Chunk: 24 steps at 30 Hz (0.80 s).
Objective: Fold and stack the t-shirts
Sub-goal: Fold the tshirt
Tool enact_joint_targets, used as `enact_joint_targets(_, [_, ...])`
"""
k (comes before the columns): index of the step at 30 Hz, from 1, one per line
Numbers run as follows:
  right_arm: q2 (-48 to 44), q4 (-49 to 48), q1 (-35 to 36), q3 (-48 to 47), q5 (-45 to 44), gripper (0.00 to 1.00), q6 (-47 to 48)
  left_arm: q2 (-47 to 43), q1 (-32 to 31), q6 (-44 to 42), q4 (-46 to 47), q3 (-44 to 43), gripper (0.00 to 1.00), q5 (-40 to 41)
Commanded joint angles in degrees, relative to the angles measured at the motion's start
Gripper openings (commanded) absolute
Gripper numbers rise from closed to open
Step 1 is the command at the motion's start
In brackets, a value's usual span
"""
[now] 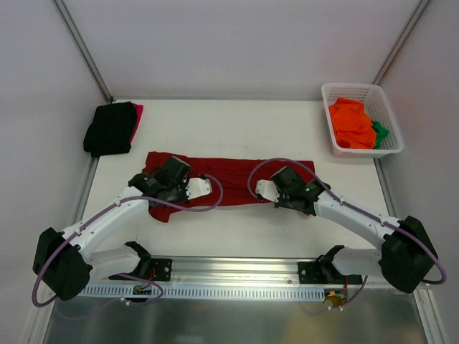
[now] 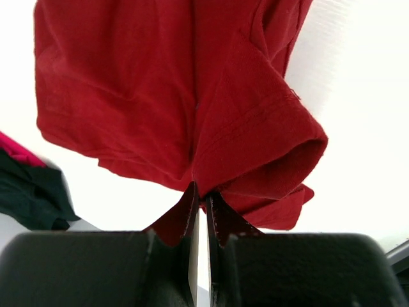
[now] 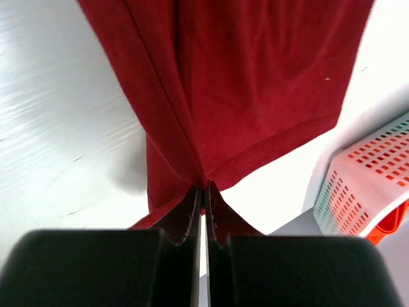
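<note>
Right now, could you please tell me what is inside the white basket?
The white basket holds a crumpled orange t-shirt with some green cloth beside it. Anything beneath them is covered, so I cannot say.

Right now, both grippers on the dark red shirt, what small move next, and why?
Probably lift both ends together and carry them toward the far edge, folding it lengthwise. The left gripper and right gripper are each shut on the near side of the dark red t-shirt, which lies spread out sideways.
</note>
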<state>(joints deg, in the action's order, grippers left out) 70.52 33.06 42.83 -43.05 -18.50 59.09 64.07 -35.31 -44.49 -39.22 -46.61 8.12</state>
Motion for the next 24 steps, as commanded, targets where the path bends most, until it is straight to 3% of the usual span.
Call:
enact_joint_targets(1, [0.8, -2.1, -2.2, -2.7, -0.2, 0.00, 1.7, -0.4, 2.4, -2.8, 0.5, -3.1, 0.00, 0.9])
enact_joint_targets(24, [10.8, -11.4, -7.1, -10.4, 0.1, 0.00, 2.6, 9.4, 12.1, -6.5, 9.2, -9.0, 0.00, -5.5])
